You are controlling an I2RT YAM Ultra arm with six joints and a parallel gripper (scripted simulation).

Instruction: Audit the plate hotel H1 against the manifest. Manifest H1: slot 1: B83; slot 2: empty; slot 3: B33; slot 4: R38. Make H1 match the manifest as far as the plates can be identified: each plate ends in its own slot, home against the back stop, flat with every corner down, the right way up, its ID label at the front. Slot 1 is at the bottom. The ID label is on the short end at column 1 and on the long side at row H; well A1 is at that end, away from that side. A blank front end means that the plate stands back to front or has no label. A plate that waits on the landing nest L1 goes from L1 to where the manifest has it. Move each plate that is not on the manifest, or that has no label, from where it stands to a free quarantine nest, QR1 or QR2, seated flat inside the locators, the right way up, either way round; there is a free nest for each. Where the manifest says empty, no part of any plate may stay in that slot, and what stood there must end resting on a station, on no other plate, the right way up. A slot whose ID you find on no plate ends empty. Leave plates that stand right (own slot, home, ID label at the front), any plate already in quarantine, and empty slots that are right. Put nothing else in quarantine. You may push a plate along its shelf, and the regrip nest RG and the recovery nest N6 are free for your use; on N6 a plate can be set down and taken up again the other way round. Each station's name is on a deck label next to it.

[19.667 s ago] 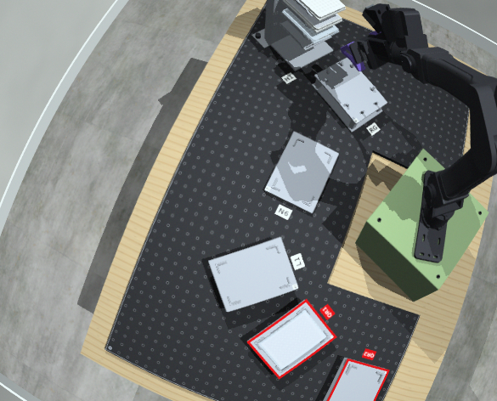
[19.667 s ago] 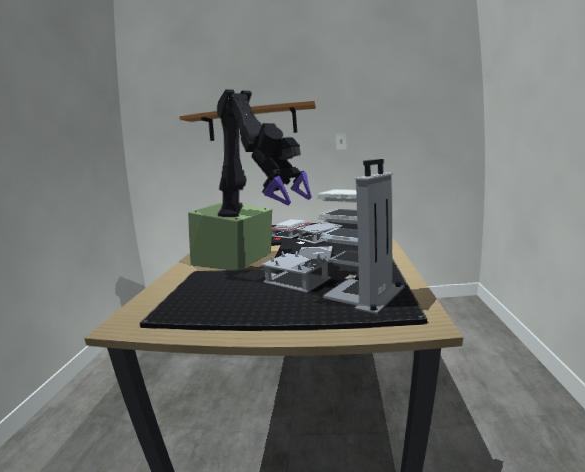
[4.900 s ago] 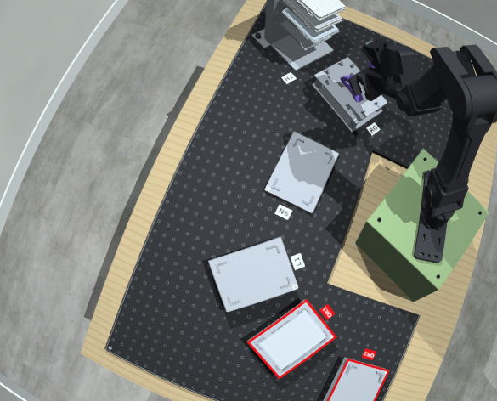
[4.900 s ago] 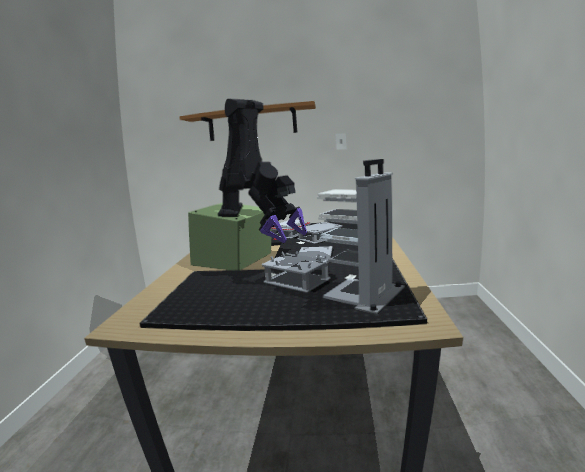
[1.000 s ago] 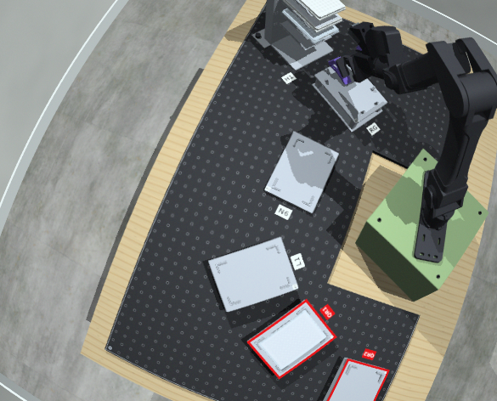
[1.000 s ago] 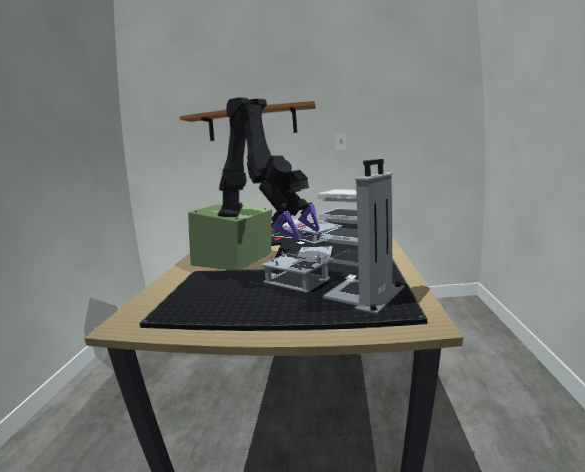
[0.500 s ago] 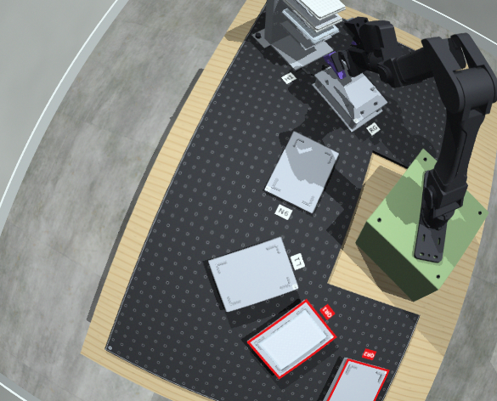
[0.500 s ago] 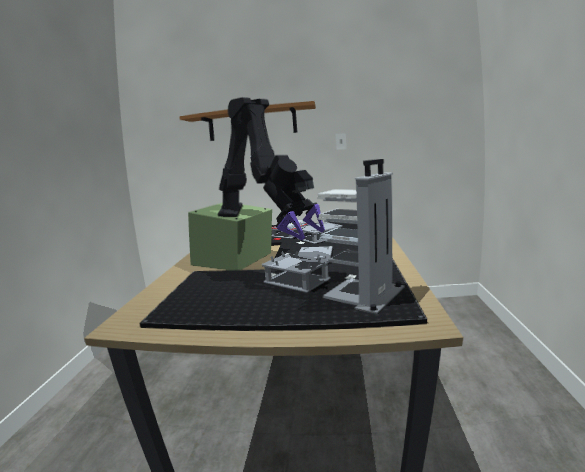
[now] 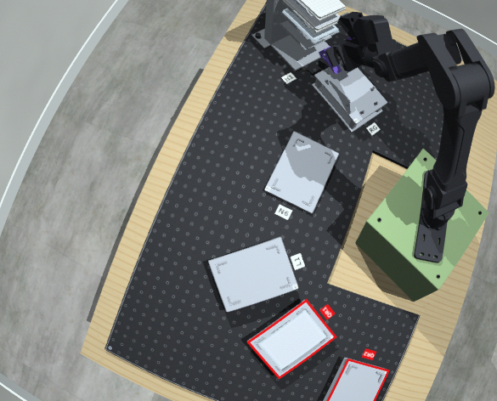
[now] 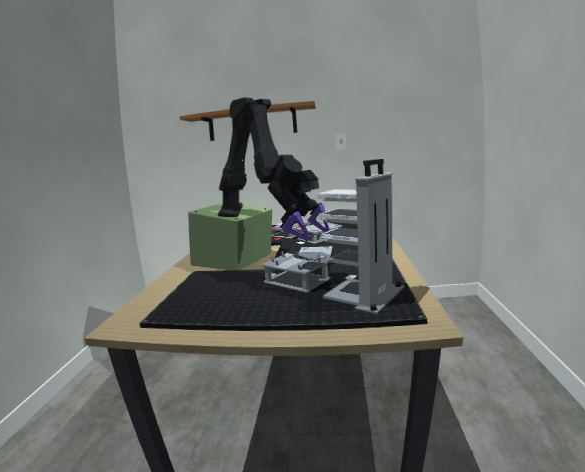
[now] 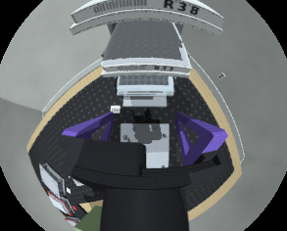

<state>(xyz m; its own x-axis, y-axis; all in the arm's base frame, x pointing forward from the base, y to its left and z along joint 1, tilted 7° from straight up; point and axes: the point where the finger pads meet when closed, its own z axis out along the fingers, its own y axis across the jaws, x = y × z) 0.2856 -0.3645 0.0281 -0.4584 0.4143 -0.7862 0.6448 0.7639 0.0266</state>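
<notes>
The plate hotel H1 (image 9: 302, 30) stands at the far end of the deck, at the near end in the side view (image 10: 373, 238). In the wrist view its top plate (image 11: 146, 10) shows the label R38 (image 11: 179, 8) at the front. Below it I see a grey level with a pale front edge (image 11: 146, 64) and a white plate (image 11: 144, 83) whose front end shows no readable ID. My gripper (image 9: 332, 62) is open and empty. It hangs in front of the hotel, over the far end of the regrip nest RG (image 9: 350, 97); its purple fingers spread wide in the wrist view (image 11: 146, 132).
The recovery nest N6 (image 9: 302, 172) and the landing nest L1 (image 9: 252, 273) carry no plate. QR1 (image 9: 290, 338) holds a white plate; QR2 (image 9: 360, 381) looks bare and is cut off by the frame edge. The arm's green base block (image 9: 416, 241) stands at the right.
</notes>
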